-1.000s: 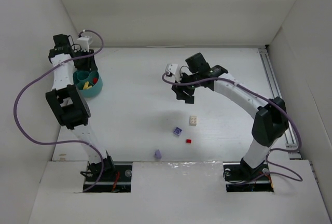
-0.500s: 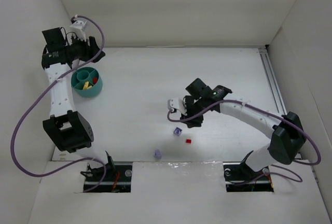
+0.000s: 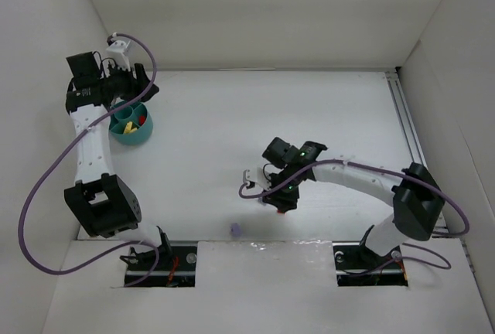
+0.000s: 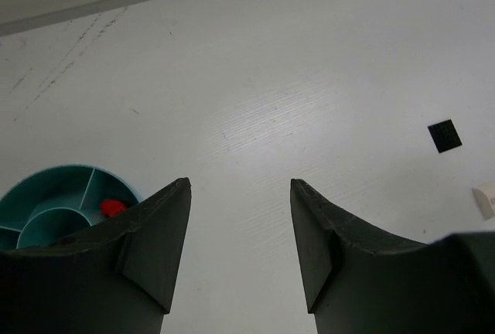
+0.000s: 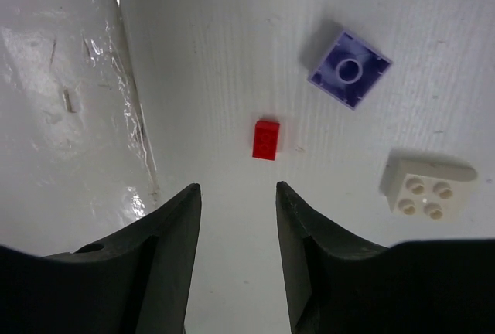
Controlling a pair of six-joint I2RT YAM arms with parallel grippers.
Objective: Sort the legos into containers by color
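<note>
The teal bowl (image 3: pixel 133 128) stands at the far left and holds a yellow and a red lego; its rim (image 4: pixel 54 182) and the red lego (image 4: pixel 113 207) show in the left wrist view. My left gripper (image 3: pixel 148 90) (image 4: pixel 240 185) hangs open and empty just beyond the bowl. A black square (image 4: pixel 444 135) and a cream lego (image 4: pixel 486 199) lie further off. My right gripper (image 3: pixel 282 199) (image 5: pixel 238 189) is open and low over the table. A small red lego (image 5: pixel 266 139) lies just ahead of its tips, with a purple plate (image 5: pixel 349 69) and a cream brick (image 5: pixel 425 187) to its right. A lilac lego (image 3: pixel 235 229) lies alone near the front edge.
White walls close in the table on three sides. A metal rail (image 3: pixel 407 121) runs along the right side. A shiny tape strip (image 5: pixel 133 125) marks the near edge. Purple cables loop off both arms.
My right arm swung down toward the near edge over the red lego and its jaws narrowed. My left gripper lifted away from the bowl and opened.
</note>
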